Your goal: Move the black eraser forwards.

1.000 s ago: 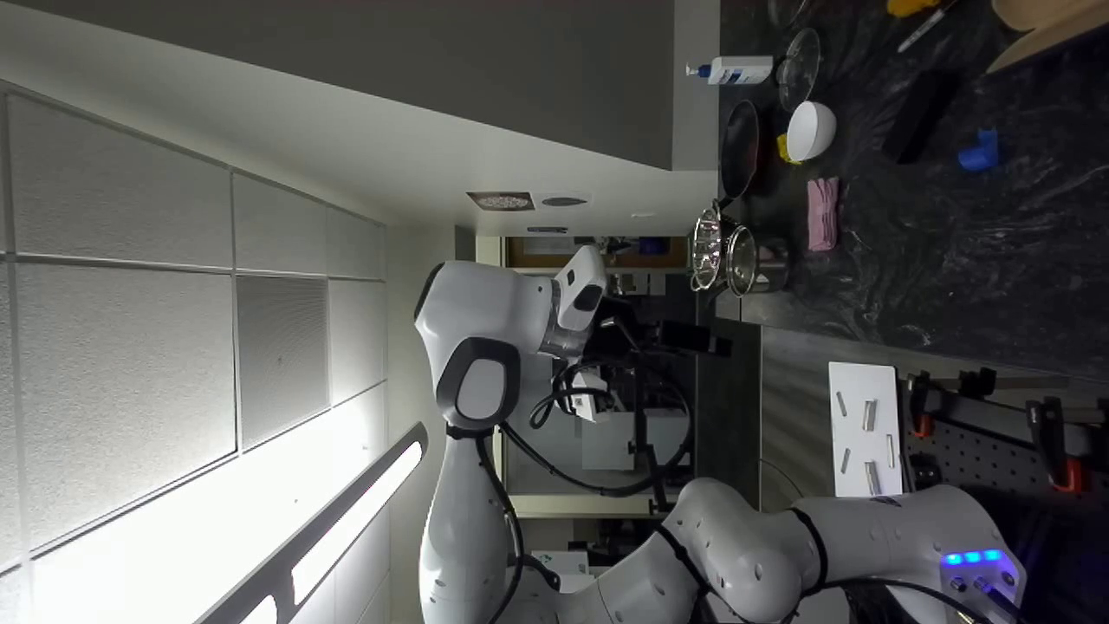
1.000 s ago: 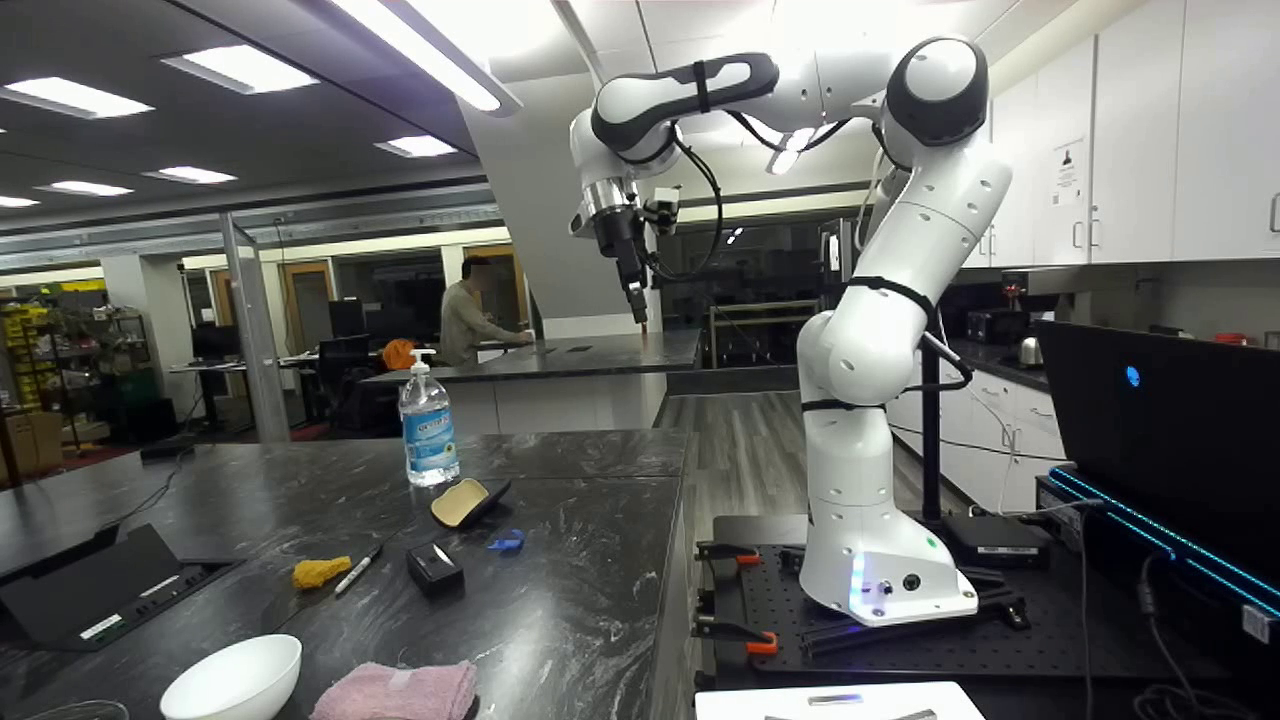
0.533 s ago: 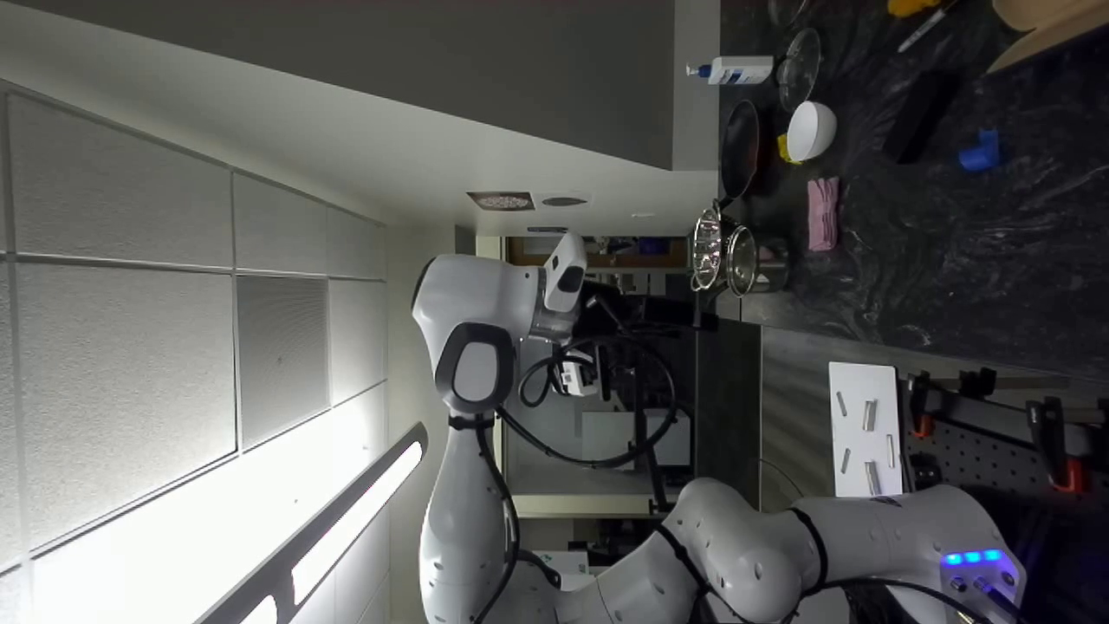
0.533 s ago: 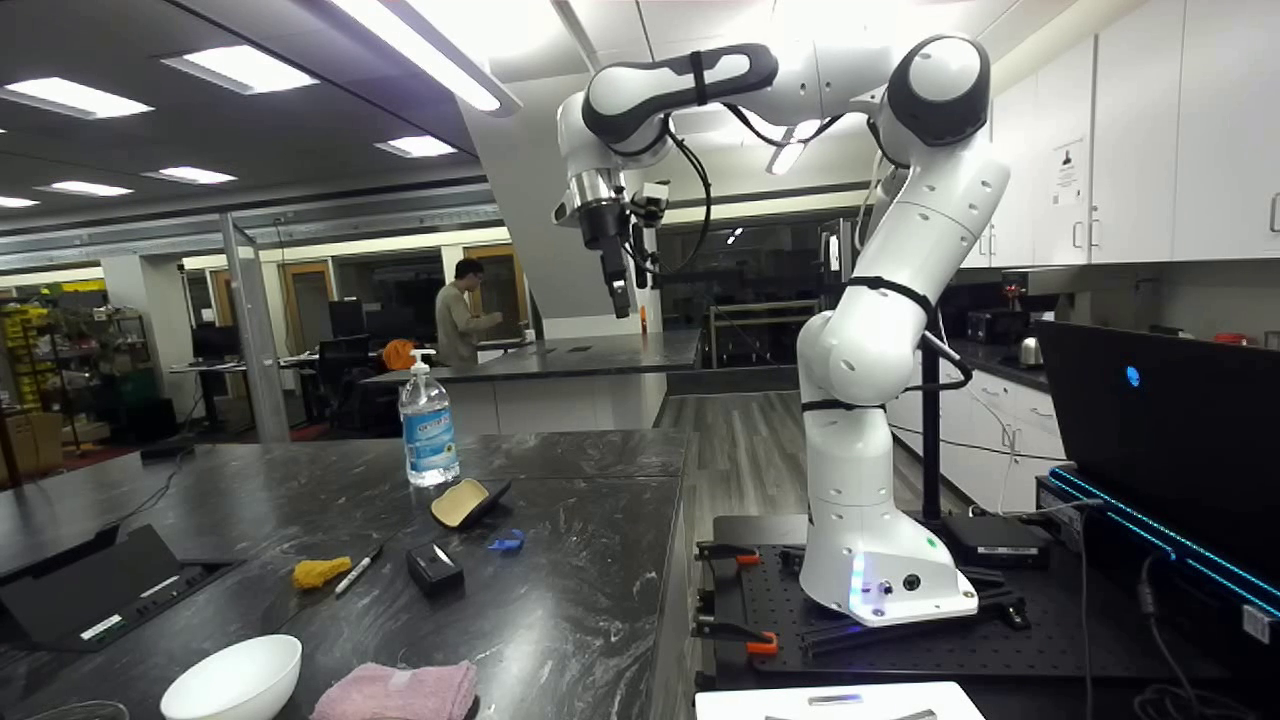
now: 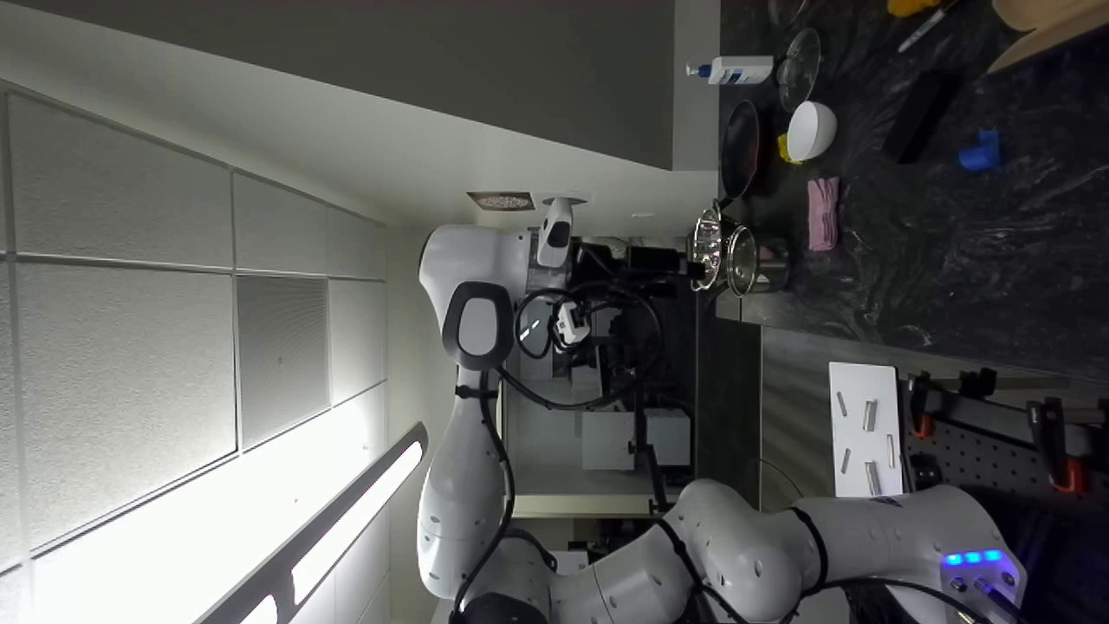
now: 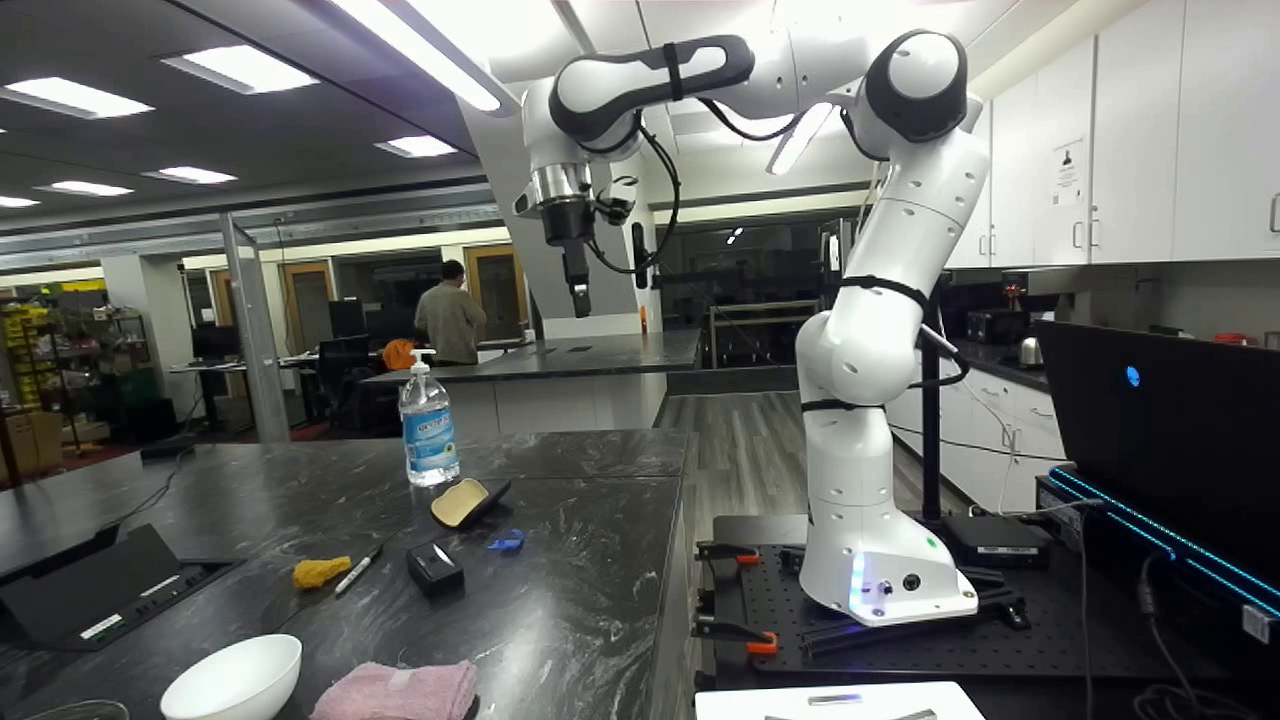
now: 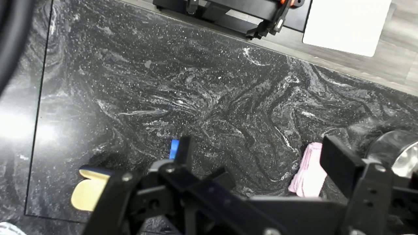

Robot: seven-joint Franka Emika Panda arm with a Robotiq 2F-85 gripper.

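Wrist view: tool (image 7: 258, 148) spread wide, nothing held. At its seven o'clock in an exterior view, the eraser (image 6: 434, 574) should be straddled crosswise from above.

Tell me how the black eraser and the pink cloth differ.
Colour: the black eraser nearly blends into the dark tabletop; the pink cloth stands out.
Shape: the black eraser is a straight-edged block; the pink cloth is folded and soft-edged.
Shared: both lie on the dark tabletop.
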